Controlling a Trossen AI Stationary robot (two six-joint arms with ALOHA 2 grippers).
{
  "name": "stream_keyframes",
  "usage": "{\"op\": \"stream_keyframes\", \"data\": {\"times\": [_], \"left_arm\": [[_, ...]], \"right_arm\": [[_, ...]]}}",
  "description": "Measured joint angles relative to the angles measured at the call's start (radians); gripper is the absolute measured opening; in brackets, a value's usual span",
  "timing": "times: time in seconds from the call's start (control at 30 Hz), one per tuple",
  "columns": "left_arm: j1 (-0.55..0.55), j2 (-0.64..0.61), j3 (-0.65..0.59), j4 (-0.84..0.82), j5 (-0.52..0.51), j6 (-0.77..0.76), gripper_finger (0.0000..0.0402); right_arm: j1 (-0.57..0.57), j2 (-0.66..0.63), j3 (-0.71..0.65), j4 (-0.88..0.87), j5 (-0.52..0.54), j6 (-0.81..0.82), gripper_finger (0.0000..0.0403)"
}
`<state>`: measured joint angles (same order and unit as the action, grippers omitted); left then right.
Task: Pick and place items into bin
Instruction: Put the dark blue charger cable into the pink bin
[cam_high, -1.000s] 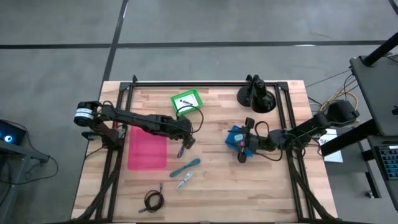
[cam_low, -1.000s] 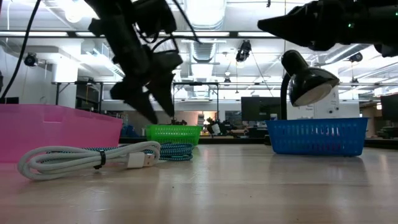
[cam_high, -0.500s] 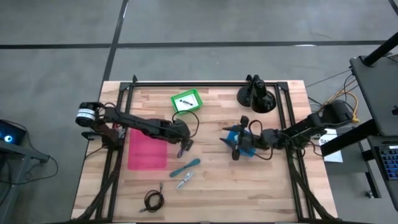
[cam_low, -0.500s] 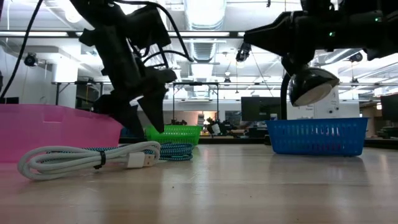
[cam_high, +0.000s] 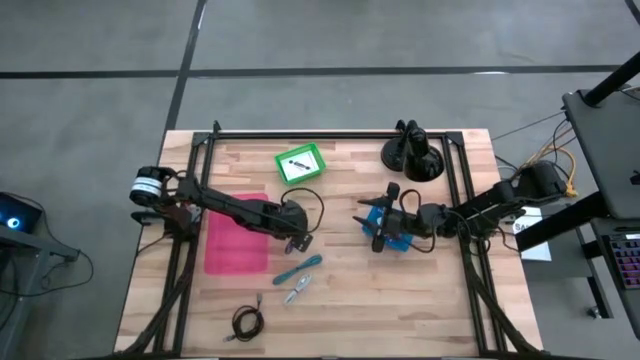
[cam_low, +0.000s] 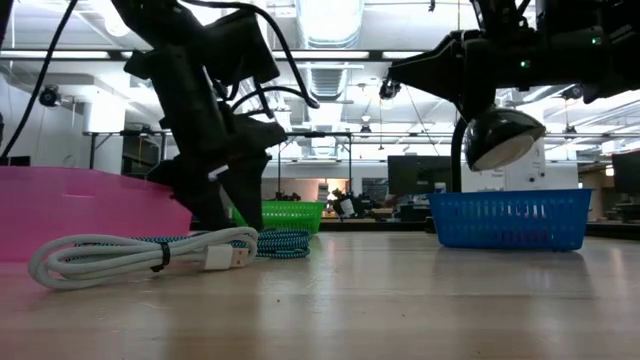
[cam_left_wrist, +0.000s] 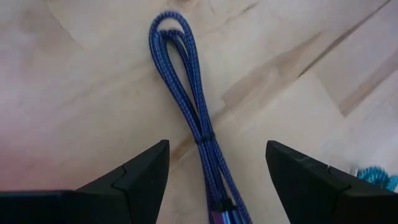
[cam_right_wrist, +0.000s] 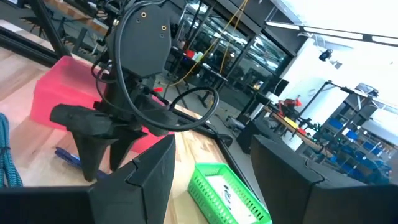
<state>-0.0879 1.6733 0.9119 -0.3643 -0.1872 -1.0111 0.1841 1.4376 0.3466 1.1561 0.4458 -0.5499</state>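
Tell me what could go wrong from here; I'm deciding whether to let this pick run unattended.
The left end effector is open, straddling the blue braided cable on the wood. That cable is thin and lies flat, so the fingers may close on the table or catch only one strand. The teal cable lies close by and could be dragged along. The pink bin sits right beside the arm, so a lift might clip its wall.

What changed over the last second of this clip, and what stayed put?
The left gripper dropped toward the table, jaws open astride the blue-purple braided cable, not gripping it. The right gripper moved out over the blue basket, jaws open, empty. The pink bin, green basket and loose cables stayed put.
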Motion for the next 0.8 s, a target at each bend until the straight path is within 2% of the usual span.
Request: {"op": "stream_keyframes", "data": {"times": [0.3, 0.43, 0.8], "left_arm": [[-0.012, 0.000, 0.000, -0.018, 0.078, 0.055, 0.0248], [-0.012, 0.001, -0.001, -0.018, 0.090, 0.105, 0.0248], [-0.002, -0.003, 0.053, -0.010, 0.081, 0.113, 0.0248]], "right_arm": [[0.000, 0.000, 0.000, 0.000, 0.000, 0.000, 0.0196], [0.000, 0.000, 0.000, 0.000, 0.000, 0.000, 0.0196], [0.000, 0.000, 0.000, 0.000, 0.000, -0.003, 0.0196]]}}
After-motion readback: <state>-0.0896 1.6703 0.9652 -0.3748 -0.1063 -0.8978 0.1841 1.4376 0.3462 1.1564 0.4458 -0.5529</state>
